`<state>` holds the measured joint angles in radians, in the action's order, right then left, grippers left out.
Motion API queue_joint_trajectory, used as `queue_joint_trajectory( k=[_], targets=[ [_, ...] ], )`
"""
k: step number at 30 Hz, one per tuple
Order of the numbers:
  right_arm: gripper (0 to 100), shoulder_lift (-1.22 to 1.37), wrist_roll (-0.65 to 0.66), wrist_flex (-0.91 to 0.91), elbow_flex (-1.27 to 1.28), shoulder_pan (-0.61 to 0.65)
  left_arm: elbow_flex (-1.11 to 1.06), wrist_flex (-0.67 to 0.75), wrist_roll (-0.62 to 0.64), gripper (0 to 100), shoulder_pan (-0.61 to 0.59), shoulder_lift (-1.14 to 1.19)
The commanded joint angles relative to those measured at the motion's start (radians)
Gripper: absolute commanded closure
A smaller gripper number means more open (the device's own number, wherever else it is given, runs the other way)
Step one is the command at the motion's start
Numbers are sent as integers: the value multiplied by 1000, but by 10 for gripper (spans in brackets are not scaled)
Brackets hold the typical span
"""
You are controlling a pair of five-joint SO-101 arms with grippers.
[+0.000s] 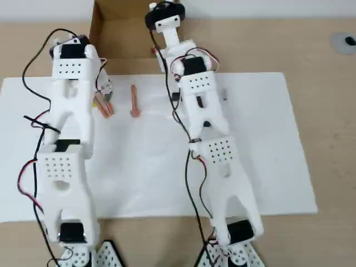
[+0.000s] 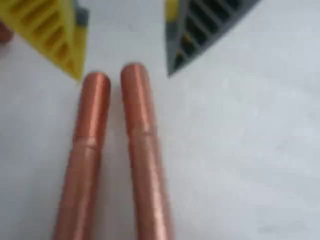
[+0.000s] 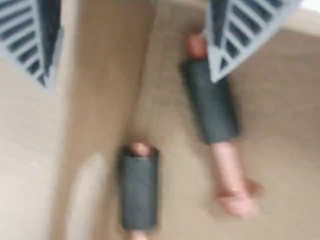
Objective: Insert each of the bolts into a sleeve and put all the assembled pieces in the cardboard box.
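Over the cardboard box [image 3: 287, 150] your right gripper [image 3: 135, 42] gapes (sleeved bolts [image 3: 212, 107] blurred); left gripper [image 2: 125, 37] open above two cropped bolts [image 2: 142, 150]

The left arm [image 1: 69, 139] rises from its base at the lower left of the high view straight up to the upper left, its wrist bent downward. The left gripper [image 2: 124, 74] has its jaws spread, a yellow finger [image 2: 50, 30] on one side and a dark grey finger [image 2: 205, 25] on the other. The right arm [image 1: 214, 139] stretches from the lower middle, leaning leftward to the top centre. The right gripper [image 3: 131, 81] stands wide apart, both its fingers [image 3: 30, 35] grey and ribbed.
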<state>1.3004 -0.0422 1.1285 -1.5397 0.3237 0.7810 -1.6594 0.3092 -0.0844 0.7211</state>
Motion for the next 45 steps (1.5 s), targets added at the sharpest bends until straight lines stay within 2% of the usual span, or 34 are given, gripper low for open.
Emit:
queue_joint_trajectory(
  k=[1, 5, 12, 24, 36, 45],
  targets=[
    [755, -117, 8, 66, -137, 19, 55, -8, 58, 878, -8, -8],
    [754, -300, 8, 137, -117, 27, 55, 5, 114, 878, -28, -8],
    [753, -550, 41, 293, -119, 24, 54, 52, 121, 879, -97, 36],
    [754, -727, 44, 493, -122, 22, 58, 160, 87, 879, -97, 208],
    [754, -684, 43, 497, -114, 21, 394, -87, 95, 879, -97, 111],
    [754, -636, 40, 489, -119, 22, 373, -71, 115, 879, -95, 137]
  ],
)
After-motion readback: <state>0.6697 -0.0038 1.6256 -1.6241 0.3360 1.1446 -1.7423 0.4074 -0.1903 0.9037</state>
